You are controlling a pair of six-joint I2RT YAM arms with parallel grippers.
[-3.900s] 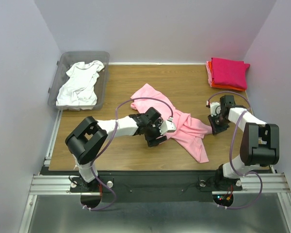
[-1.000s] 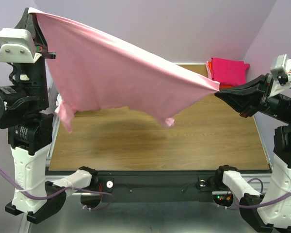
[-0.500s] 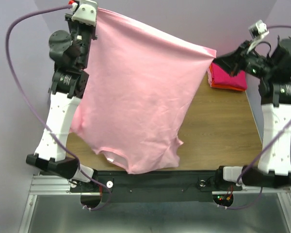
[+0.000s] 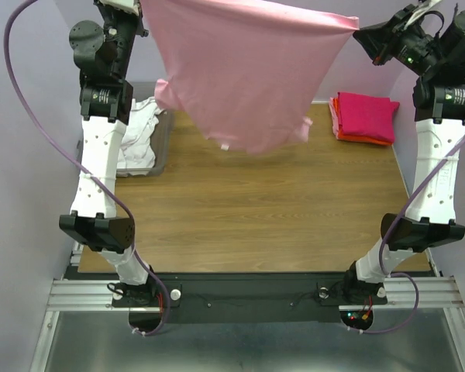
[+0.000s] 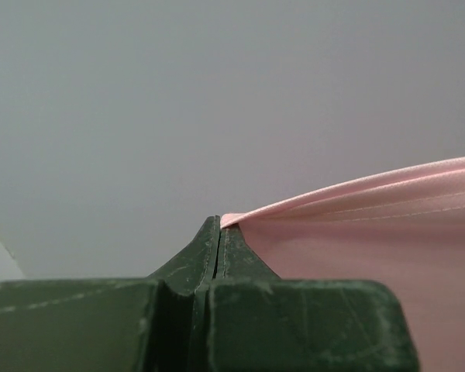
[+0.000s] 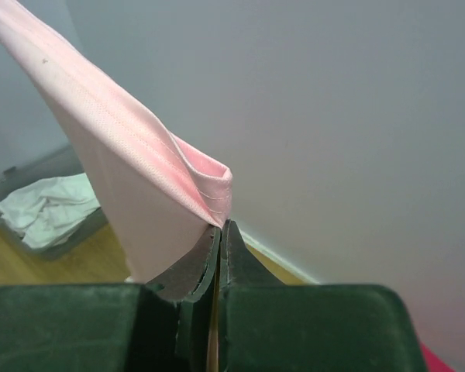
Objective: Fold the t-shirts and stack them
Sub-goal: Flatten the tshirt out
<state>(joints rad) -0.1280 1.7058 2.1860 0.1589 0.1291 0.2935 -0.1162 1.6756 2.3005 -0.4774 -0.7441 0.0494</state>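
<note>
The light pink t-shirt (image 4: 248, 70) hangs spread out high over the back of the table, stretched between both raised arms. My left gripper (image 4: 143, 6) is shut on its top left corner at the upper edge of the top view. In the left wrist view the jaws (image 5: 219, 225) pinch the pink hem (image 5: 372, 256). My right gripper (image 4: 362, 35) is shut on the top right corner, and its wrist view shows the fold (image 6: 139, 178) clamped at the fingertips (image 6: 221, 226). A white t-shirt (image 4: 138, 132) lies crumpled in the bin. Folded magenta, orange and salmon shirts (image 4: 364, 116) are stacked at the back right.
The clear grey plastic bin (image 4: 162, 151) stands at the back left of the wooden table (image 4: 256, 217), partly behind the left arm. The white shirt (image 6: 50, 208) in it also shows in the right wrist view. Lilac walls close in three sides.
Both arms have lifted and swung the pink shirt toward the back. Its lower hem has risen from the table's front edge to above the middle. Both grips have held.
</note>
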